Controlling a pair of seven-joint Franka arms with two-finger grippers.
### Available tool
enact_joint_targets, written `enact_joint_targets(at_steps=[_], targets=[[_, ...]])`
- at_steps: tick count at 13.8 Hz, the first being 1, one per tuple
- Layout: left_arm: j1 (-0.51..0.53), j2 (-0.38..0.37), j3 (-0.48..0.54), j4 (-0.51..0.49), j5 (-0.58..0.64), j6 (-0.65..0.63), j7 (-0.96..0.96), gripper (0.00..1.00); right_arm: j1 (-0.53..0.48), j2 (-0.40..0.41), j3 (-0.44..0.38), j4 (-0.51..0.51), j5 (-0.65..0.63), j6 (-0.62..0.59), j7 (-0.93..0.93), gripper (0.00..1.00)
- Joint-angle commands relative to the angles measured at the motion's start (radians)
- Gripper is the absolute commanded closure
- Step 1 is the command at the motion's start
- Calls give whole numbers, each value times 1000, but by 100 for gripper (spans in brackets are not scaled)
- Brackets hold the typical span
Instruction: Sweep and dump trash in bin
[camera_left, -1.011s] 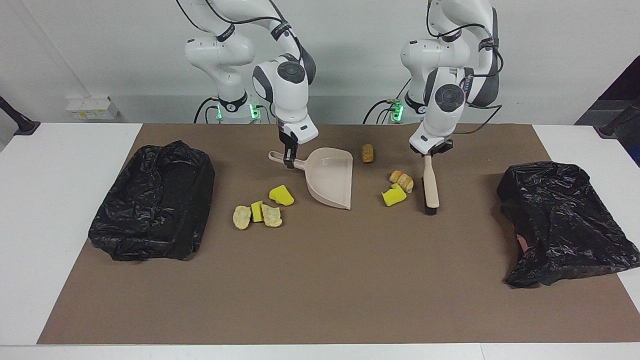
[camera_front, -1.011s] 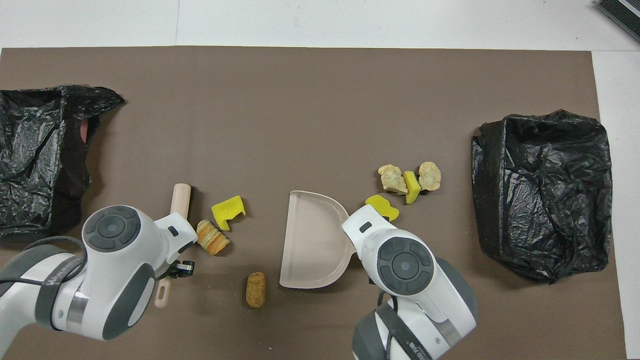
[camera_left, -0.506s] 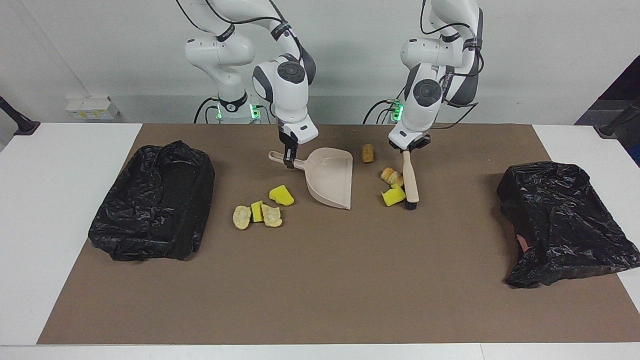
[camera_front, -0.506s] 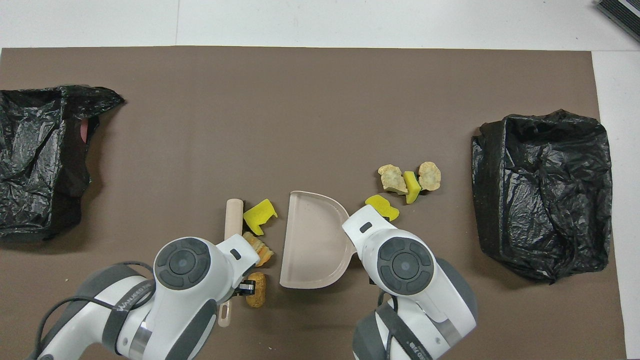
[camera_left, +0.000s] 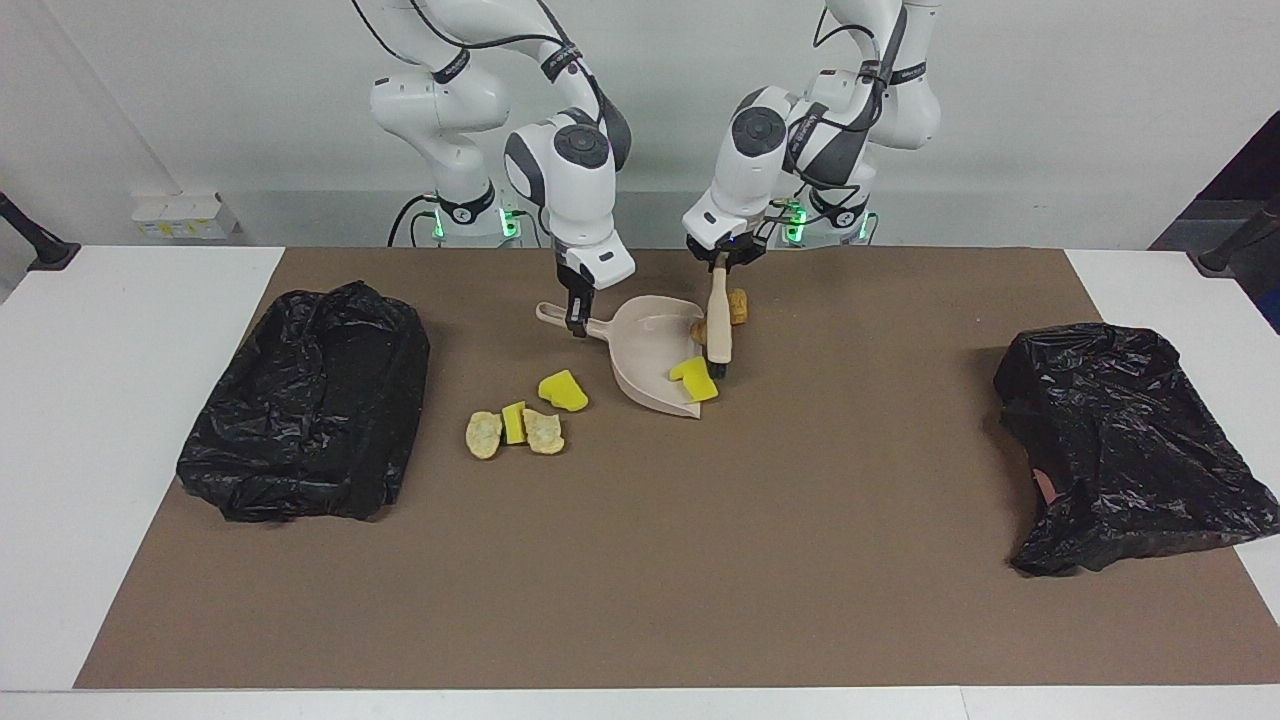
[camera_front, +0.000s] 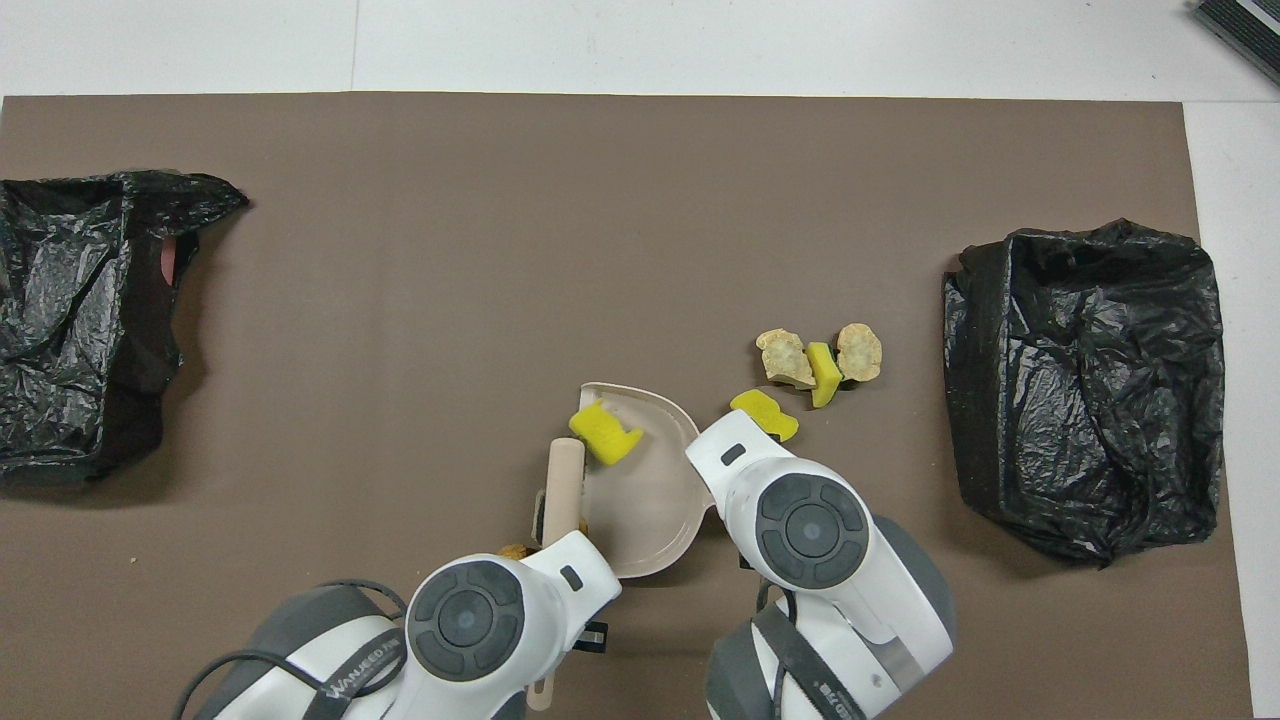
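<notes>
You are mid-sweep. The left tool (camera_left: 722, 262) is clamped on the brush (camera_left: 718, 325) handle, and the brush head sits at the open lip of the dustpan (camera_left: 655, 350). The right tool (camera_left: 577, 322) is clamped on the dustpan handle, pinning the pan flat on the surface, close to the edge where the robots stand and about midway along it.

Of the trash, one yellow sponge chunk (camera_left: 694, 380) lies just inside the pan's lip, at the corner away from the robots. A tan lump (camera_left: 699, 329) is at the lip against the brush, and a brown lump (camera_left: 738, 305) lies just outside beside the brush handle. Four more pieces are unswept on the pan's closed side, toward the right arm's end: a yellow chunk (camera_left: 563, 390) and, nearer the surface's middle, a row of two tan lumps with a sponge strip between them (camera_left: 515, 428).

The next move, I judge, calls for pushing the brush further so the two lumps cross the lip, with the pan held firm.

The brush's long axis runs away from the robots, handle nearest them and bristles pointing out. The pan's mouth faces the left arm's end; its handle points to the right arm's end.
</notes>
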Motion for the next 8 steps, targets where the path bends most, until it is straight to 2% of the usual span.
enact_joint_targets(at_steps=[1, 5, 8], targets=[[-39, -1, 13, 76, -33, -46, -26, 100, -7, -2, 6, -8, -12, 5, 0, 100], [84, -9, 41, 232, -30, -283, -28, 100, -7, -2, 5, -8, -12, 5, -1, 100], [124, -24, 44, 232, -17, -372, -100, 100, -7, 19, 6, -10, -12, 2, 0, 100]])
